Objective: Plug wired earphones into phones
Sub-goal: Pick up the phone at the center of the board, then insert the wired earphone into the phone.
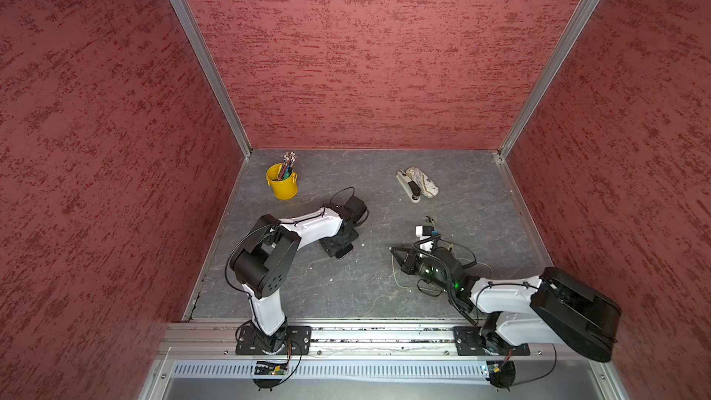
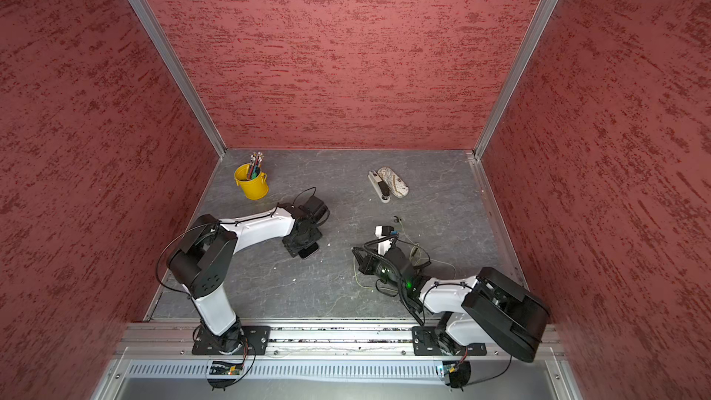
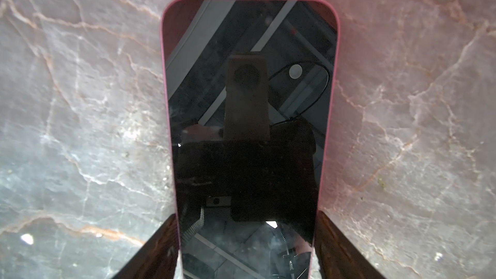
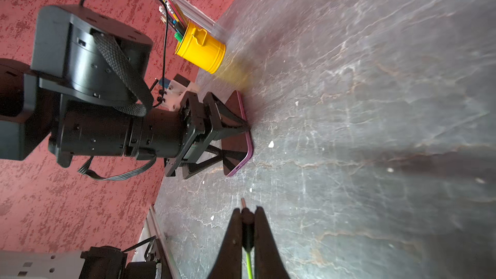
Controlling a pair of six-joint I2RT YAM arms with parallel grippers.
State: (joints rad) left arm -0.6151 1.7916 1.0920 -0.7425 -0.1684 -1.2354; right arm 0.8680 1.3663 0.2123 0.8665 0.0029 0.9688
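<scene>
pink-edged black phone (image 3: 249, 36), yellow-green earphone cable (image 4: 249, 262), yellow bucket (image 1: 284, 187), mottled red walls (image 1: 365, 51), veined grey tabletop (image 1: 358, 286)

**Central lane.** Between the left gripper (image 1: 340, 245) and the right gripper (image 1: 394, 251) the table (image 1: 369, 263) is bare, so a straight pass is open.

**Left side.** The left gripper stands over the phone (image 1: 344, 252), clamped on its long edges. It blocks approach from above, and only the phone's near-right end is exposed.

**Right side.** The right gripper pinches the plug (image 4: 247, 218). Loose earphone cable (image 1: 393, 273) lies in loops near and right of it.

**Far side.** The yellow bucket (image 1: 282, 186) at far left, and the stapler (image 1: 409, 186) and patterned case (image 1: 423, 182) at far right, stand well apart from the lane.
</scene>
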